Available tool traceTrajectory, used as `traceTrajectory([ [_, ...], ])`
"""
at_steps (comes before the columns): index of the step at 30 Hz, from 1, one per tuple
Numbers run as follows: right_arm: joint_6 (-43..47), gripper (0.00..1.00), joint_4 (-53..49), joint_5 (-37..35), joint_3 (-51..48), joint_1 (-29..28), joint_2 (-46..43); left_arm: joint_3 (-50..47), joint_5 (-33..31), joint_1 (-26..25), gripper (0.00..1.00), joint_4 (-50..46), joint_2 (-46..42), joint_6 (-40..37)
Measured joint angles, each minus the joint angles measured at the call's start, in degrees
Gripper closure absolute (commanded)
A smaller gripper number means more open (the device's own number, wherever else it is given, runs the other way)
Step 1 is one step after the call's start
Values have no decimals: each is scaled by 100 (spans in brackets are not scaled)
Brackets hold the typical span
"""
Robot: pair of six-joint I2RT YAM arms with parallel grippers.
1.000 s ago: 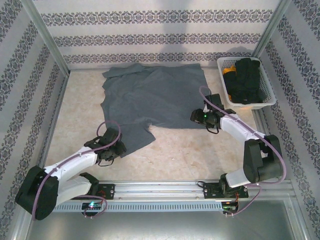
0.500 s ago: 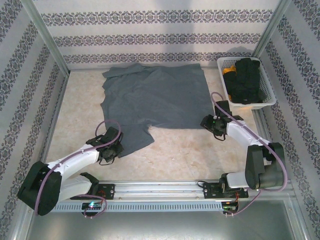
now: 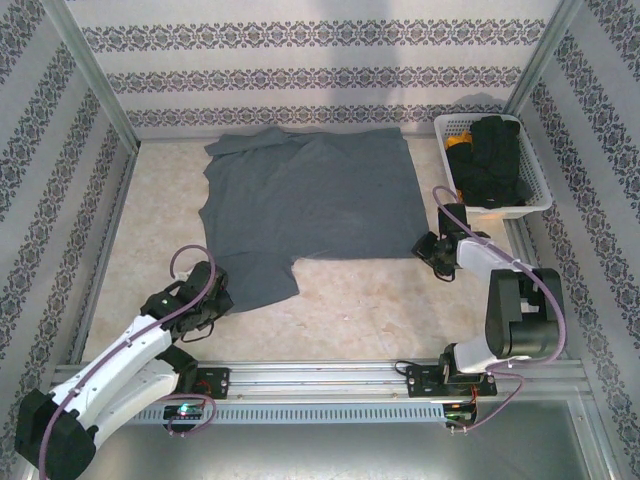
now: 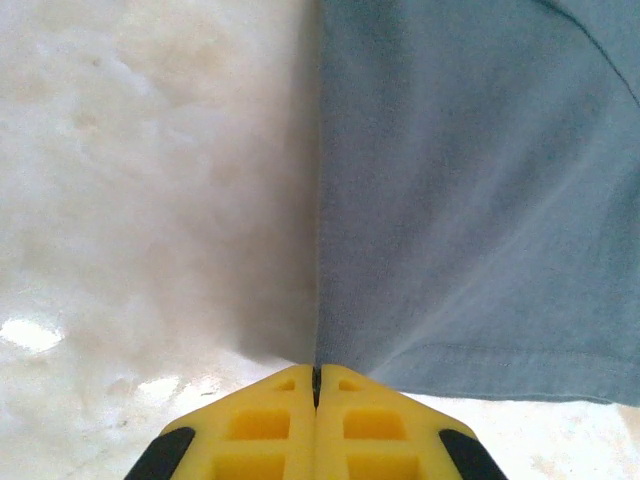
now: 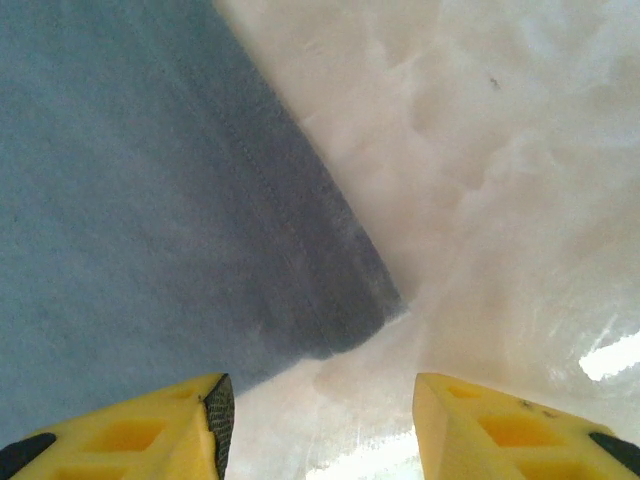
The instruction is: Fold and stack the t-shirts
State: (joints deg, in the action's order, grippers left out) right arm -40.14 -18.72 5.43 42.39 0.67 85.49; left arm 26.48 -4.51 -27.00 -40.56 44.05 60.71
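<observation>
Patterned wallpaper on three sides, a pale marbled table (image 3: 370,300) underneath, and we're at the near-left corner. The left gripper (image 3: 205,300) has its yellow jaws pressed tight together, and the wrist view confirms the left gripper (image 4: 316,375) is clamped right on a cloth edge, with the fabric rising straight out of the seam between the fingers.

That cloth is the t-shirt (image 3: 310,200), slate blue-grey, spread flat across the far middle of the table with one flap reaching down toward the near-left corner. It's that flap the left arm has pinched. From the left wrist the t-shirt (image 4: 470,200) runs away forward and to the right, a stitched hem crossing just ahead of the jaws.

Over to the right gripper (image 3: 432,250), sitting just off the shirt's near-right corner with its jaws apart and nothing held. From the wrist, the right gripper (image 5: 315,400) has the t-shirt (image 5: 130,200) corner lying just ahead of the gap, nearer its right finger, and not yet between the pads.

My read is that the long axis runs left to right, so each arm owns its nearer corner. A short push forward should let the right one bite.

At the far-right corner, a white basket (image 3: 500,209) holds dark clothes (image 3: 495,160). No print, label or writing is readable anywhere.
</observation>
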Motion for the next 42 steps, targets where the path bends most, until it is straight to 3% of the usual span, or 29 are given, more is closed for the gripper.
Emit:
traceTrajectory([
  [12,-26,62,2,15,505,197,601,0,17,0,100,-387,-407,57],
  [23,-197,61,-376,-35,614,105,708,2,31,0,100,-702,-636,70],
  [26,-221,69,-380,-35,614,94,713,2,63,0,100,-754,-728,92],
  [31,-254,96,-446,-24,608,57,715,4,125,0,100,-844,-785,109],
  [42,-31,100,-1010,-216,109,57,-151,55,205,-74,100,-1058,-863,105],
])
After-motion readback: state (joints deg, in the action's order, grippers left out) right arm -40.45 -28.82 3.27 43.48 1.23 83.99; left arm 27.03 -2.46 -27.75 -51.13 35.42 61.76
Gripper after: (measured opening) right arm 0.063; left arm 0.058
